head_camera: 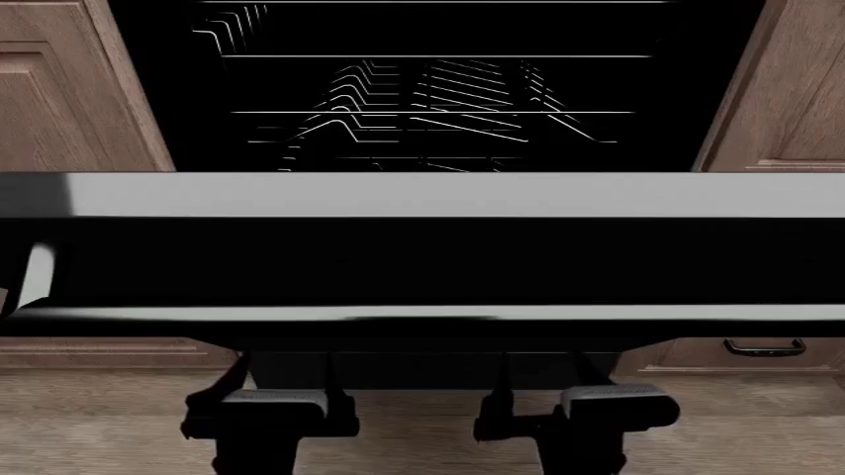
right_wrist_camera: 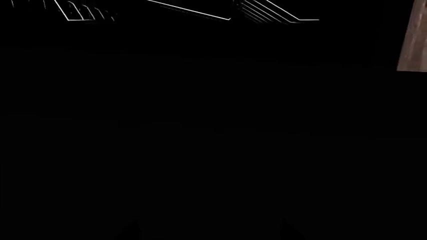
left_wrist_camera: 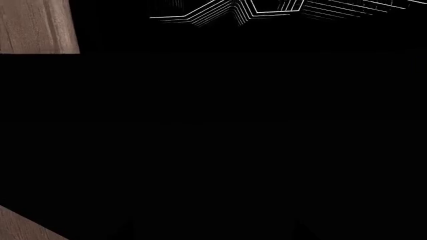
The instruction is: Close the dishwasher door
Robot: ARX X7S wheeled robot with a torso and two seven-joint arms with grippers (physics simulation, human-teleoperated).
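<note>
The dishwasher door [head_camera: 422, 259] is a wide glossy black panel, hanging partly open across the middle of the head view. Its grey top edge [head_camera: 422, 193] faces me and its silver bar handle [head_camera: 396, 314] runs along the lower edge. Both arms reach under it: left wrist [head_camera: 271, 411], right wrist [head_camera: 618, 404]; their fingertips are hidden behind the panel there. The black door [left_wrist_camera: 213, 125] fills the left wrist view, and it fills the right wrist view [right_wrist_camera: 213, 125] too. My left gripper [left_wrist_camera: 213, 232] and right gripper [right_wrist_camera: 207, 231] show only faint dark fingers set wide apart, empty.
White wire racks [head_camera: 436, 99] show inside the open dishwasher. Brown wooden cabinets stand at the left [head_camera: 53, 89] and the right [head_camera: 793, 89]. A drawer with a small dark handle [head_camera: 763, 347] is at the lower right. Wood floor [head_camera: 106, 426] lies below.
</note>
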